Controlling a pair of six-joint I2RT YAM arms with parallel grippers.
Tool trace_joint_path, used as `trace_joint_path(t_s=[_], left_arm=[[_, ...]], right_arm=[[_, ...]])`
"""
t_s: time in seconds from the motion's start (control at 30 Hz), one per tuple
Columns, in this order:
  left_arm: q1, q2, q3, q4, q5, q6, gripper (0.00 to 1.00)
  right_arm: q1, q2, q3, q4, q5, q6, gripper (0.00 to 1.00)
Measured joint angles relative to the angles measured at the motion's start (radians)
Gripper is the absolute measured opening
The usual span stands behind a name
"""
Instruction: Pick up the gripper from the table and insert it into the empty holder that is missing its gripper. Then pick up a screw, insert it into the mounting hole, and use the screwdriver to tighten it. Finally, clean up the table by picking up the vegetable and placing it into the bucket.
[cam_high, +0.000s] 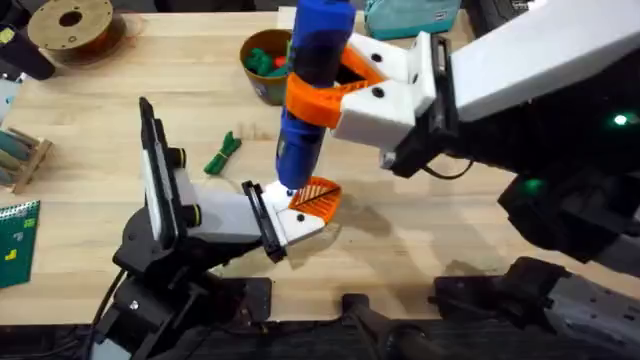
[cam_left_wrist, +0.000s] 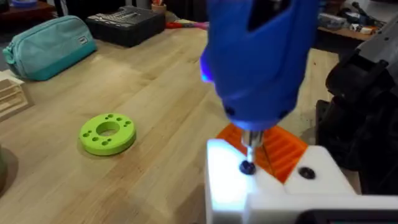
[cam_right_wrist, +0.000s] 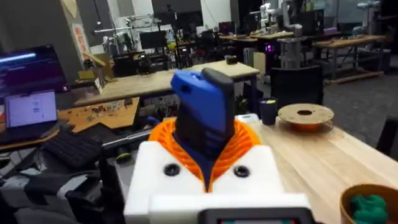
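While my right end effector clamps the screwdriver on the screw, the vegetable waits outside the bucket.

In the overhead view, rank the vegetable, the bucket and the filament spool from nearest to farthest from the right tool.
Measured from the right tool, which grips the screwdriver:
1. The bucket, just beside it toward the table's far edge.
2. The vegetable, lying on the wood between the two arms.
3. The filament spool, at the far left corner.
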Motion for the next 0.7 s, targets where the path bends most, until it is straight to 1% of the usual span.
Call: trace_joint_path(t_s=[0.13, 0.7], left_arm=[[0.0, 0.0, 0.0, -0.001, 0.0, 0.0, 0.004], [0.0, 0.0, 0.0, 0.0, 0.0, 0.0, 0.004]], right_arm=[[0.008, 0.022, 0.0, 0.002, 0.001, 0.0, 0.03], [0.009, 0.022, 0.0, -0.003, 0.004, 0.0, 0.03]])
